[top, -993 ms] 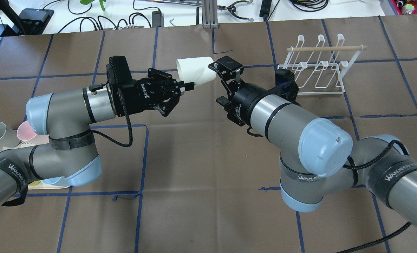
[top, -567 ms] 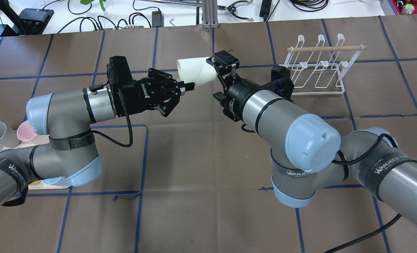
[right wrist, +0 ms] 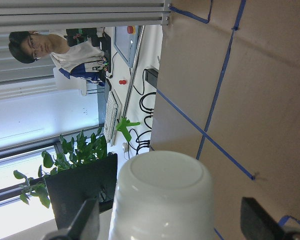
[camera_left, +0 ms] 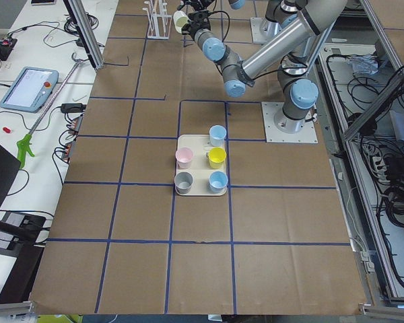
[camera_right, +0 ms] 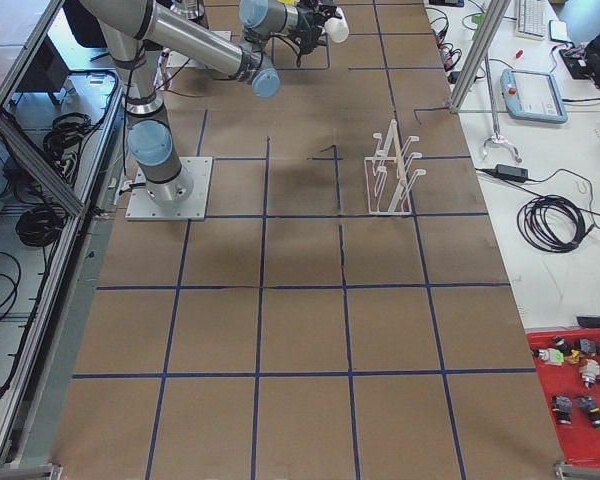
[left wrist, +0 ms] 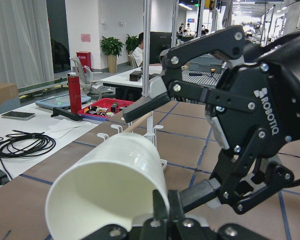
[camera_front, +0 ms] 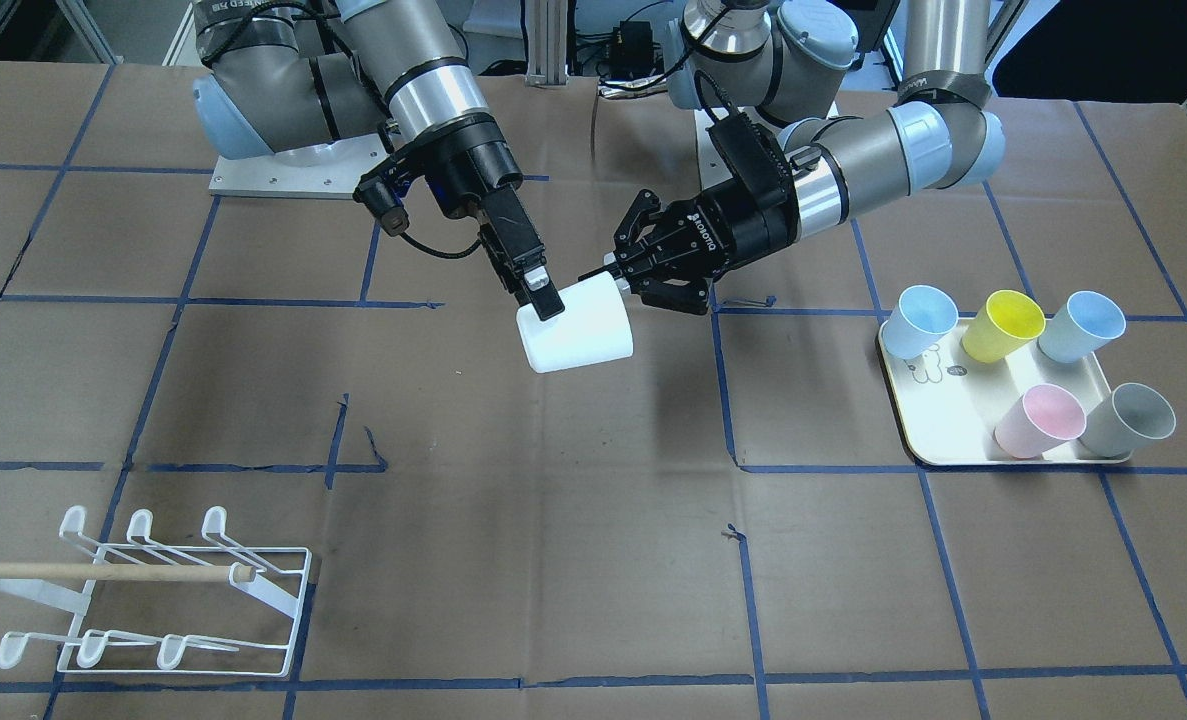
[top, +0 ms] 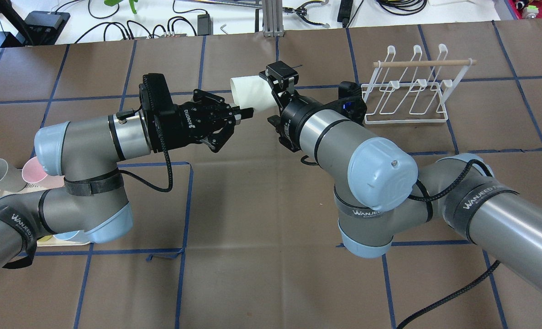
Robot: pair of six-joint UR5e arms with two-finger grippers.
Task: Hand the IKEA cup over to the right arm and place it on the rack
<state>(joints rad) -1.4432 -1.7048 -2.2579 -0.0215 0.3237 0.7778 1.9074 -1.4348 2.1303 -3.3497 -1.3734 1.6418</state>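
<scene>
Cup: white IKEA cup hangs in the air over the middle of the worktop. It is tipped on its side, with its mouth toward the left arm and its base toward the right arm.
Left gripper: the fingers are pinched onto the cup's rim. The wrist view shows one inside the mouth and one outside, and this grip alone carries the cup.
Right gripper: the fingers are spread wide, one on each side of the cup's body at the base end. Its own camera shows a clear gap beside one finger. The other finger sits close to the wall, and I cannot tell whether it touches.
Rack: white wire with a wooden dowel, it stands upright on the worktop. It is on the right arm's side, beyond that arm's wrist and well apart from the cup.
Tray: cream, on the left arm's side of the worktop. It holds five other cups: two pale blue, one yellow, one pink and one grey.
Worktop cover: brown paper marked into squares with blue tape.
</scene>
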